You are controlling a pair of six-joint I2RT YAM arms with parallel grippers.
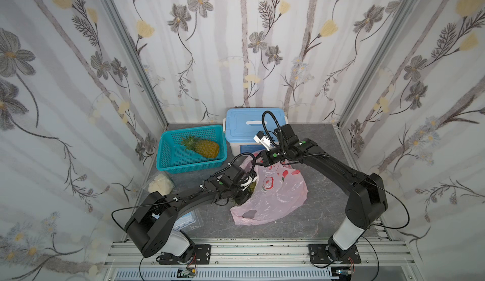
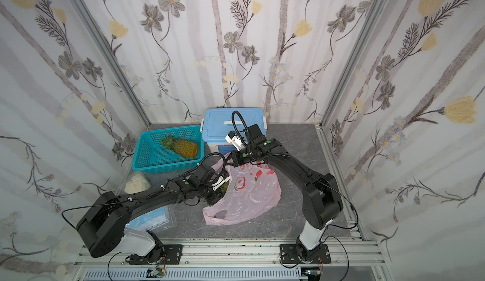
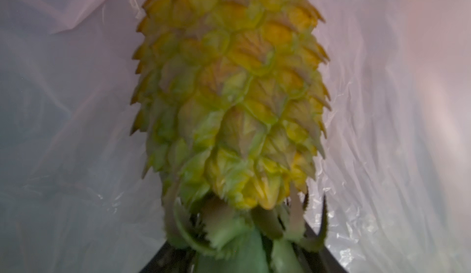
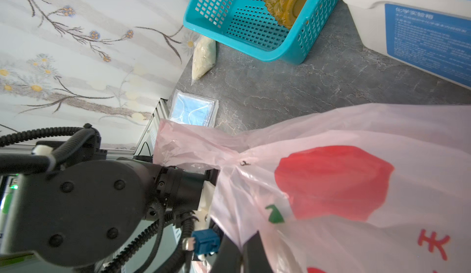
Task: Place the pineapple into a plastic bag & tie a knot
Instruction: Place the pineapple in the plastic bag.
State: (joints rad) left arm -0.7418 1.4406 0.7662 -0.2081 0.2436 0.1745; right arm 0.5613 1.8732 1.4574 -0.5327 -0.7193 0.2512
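left hand (image 1: 247,191): in thin pink translucent plastic bag's (image 1: 278,198) mouth, grip unclear
right hand (image 1: 258,161): clenched on bag rim
yellow-green scaly pineapple (image 3: 229,93): inside bag

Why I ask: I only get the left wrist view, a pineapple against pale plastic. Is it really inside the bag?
Observer: Yes. In both top views the left hand reaches into the mouth of the pink plastic bag; your pineapple is in there with it.
Operator: What keeps the mouth open?
Observer: The right hand, shut on the bag's far edge, holds it raised.
Operator: Any other fruit around?
Observer: A second pineapple lies in the teal basket, apart from the bag.
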